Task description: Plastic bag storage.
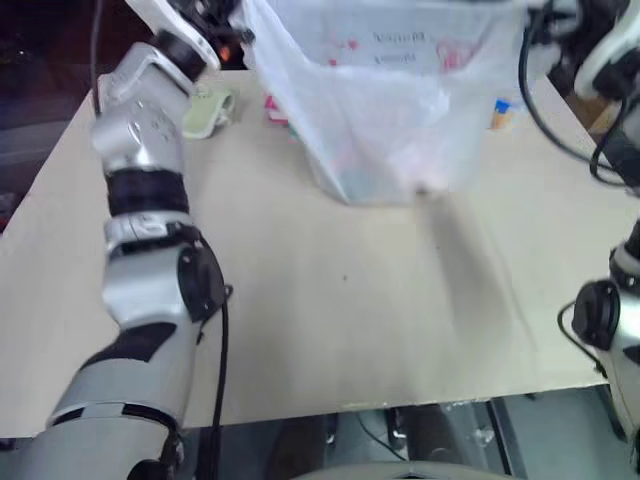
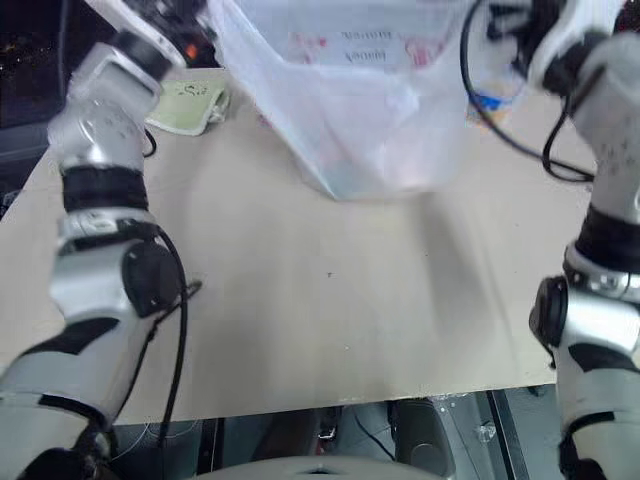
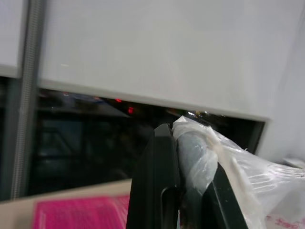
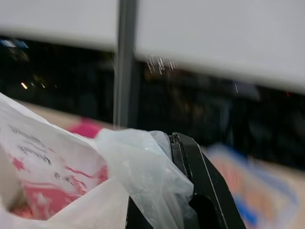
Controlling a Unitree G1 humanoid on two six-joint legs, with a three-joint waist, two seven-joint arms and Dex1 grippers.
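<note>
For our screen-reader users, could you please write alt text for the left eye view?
A white plastic bag with red print hangs stretched between the robot's two raised arms, its bottom just above a tan table. A pale green object lies on the table behind the left arm.

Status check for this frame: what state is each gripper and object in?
plastic bag: lifted and stretched between both grippers, lower end at the table.
left gripper: shut on plastic bag.
right gripper: shut on plastic bag.
pink book: lying flat on the table.
</note>
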